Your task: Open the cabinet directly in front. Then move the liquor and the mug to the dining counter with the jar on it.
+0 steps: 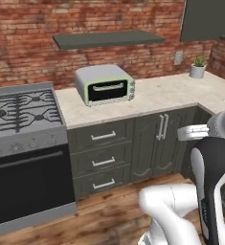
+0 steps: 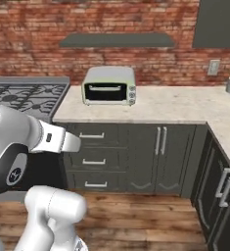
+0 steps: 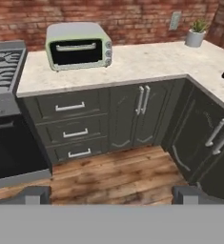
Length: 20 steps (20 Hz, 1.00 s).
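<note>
Nothing done yet, judging by scene. My gripper (image 3: 111, 194) spread wide, empty, hanging above wood floor (image 3: 118, 174). Wall cabinet (image 2: 218, 22) far right, above worktop (image 2: 180, 105), apparently shut. Opening and both carries remain.

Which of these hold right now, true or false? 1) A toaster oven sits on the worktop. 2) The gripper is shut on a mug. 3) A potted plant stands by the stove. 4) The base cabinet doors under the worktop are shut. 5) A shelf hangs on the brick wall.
1) True: the toaster oven sits on the worktop.
2) False: the gripper is open and holds nothing.
3) False: the plant stands at the far corner, away from the stove.
4) True: the base cabinet doors are shut.
5) True: the shelf hangs above the toaster oven.
</note>
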Motion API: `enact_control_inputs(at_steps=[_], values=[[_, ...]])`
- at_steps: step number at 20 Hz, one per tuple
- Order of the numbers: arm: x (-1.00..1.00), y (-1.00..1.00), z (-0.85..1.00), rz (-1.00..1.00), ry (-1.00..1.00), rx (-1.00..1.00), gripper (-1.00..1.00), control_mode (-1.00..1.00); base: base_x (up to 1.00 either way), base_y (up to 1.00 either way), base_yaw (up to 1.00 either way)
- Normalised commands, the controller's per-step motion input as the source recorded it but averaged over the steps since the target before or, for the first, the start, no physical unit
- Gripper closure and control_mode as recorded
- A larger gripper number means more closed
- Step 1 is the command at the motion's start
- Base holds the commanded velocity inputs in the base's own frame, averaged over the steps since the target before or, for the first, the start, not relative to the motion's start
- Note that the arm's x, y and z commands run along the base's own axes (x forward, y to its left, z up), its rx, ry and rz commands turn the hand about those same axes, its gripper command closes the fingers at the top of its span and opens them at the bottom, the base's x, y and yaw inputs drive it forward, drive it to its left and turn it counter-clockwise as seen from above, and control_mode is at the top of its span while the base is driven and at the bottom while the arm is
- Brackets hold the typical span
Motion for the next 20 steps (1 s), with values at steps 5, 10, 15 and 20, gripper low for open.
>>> enact_control_inputs(at_steps=[5,10,15,20], values=[[0.0,0.0,0.0,0.0,0.0,0.0,-1.0,1.0,1.0,0.04,-0.06],[0.0,0.0,0.0,0.0,0.0,0.0,-1.0,1.0,1.0,0.03,-0.2],[0.0,0.0,0.0,0.0,0.0,0.0,-1.0,1.0,1.0,0.12,-0.34],[0.0,0.0,0.0,0.0,0.0,0.0,-1.0,1.0,0.94,0.3,-0.66]])
